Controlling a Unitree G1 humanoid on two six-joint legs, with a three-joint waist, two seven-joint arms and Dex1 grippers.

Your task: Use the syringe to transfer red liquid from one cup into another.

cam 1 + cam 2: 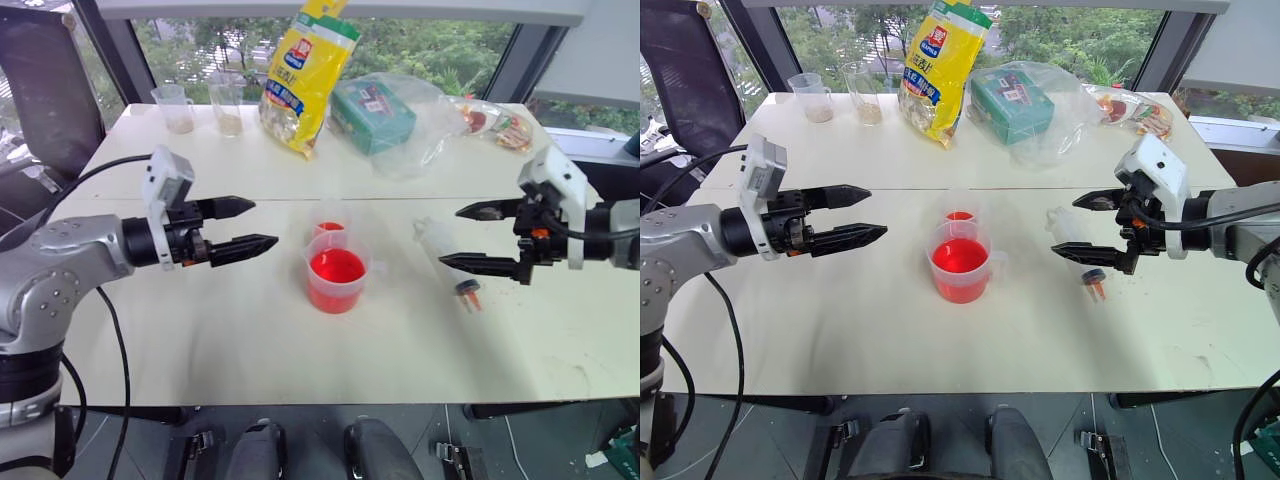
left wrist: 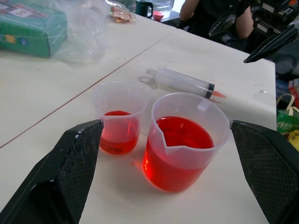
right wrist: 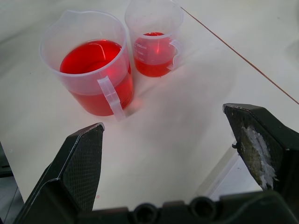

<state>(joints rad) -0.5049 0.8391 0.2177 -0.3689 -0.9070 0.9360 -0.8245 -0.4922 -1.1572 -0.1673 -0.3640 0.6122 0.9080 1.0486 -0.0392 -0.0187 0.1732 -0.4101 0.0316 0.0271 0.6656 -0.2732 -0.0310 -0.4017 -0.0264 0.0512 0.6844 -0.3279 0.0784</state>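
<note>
You're holding both grippers above the white surface (image 1: 200,340) with nothing in them. Left gripper (image 1: 262,225) is sitting at frame left, jaws standing wide apart, pointing toward centre. Right gripper (image 1: 455,236) is sitting at frame right, jaws also wide apart, hanging just over the syringe (image 1: 447,257). The syringe is lying flat on the surface, right of centre, orange-red tip toward the lower edge. The measuring beaker (image 1: 337,272) is standing upright at centre, holding red liquid (image 1: 336,267). The small cup (image 1: 329,222) is standing just behind it, higher in the frame, red at the bottom. A yellow snack bag (image 1: 305,72) and green box (image 1: 372,112) are lying along the top.
</note>
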